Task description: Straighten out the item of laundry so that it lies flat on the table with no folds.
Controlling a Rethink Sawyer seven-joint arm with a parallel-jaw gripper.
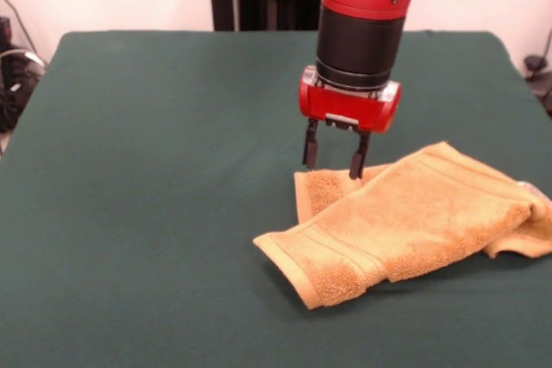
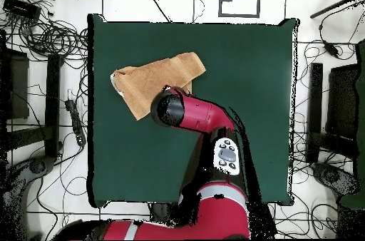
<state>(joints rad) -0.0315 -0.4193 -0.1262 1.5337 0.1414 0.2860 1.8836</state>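
Observation:
The orange-tan towel (image 1: pixel 414 217) lies folded over itself on the right side of the dark green table (image 1: pixel 155 178) in the front view. A folded layer with stripe bands points toward the near left, and a lower layer peeks out behind it. My gripper (image 1: pixel 335 158) hangs open just above the towel's far left corner, with its two dark fingers (image 1: pixel 310 144) apart and nothing between them. In the overhead view the towel (image 2: pixel 153 78) lies at the table's upper left, and the arm (image 2: pixel 192 113) covers its lower edge and hides the gripper.
The table's right edge in the front view runs close to the towel's right end (image 1: pixel 539 213). Cables and stands (image 2: pixel 43 38) lie on the floor around the table (image 2: pixel 242 53) in the overhead view.

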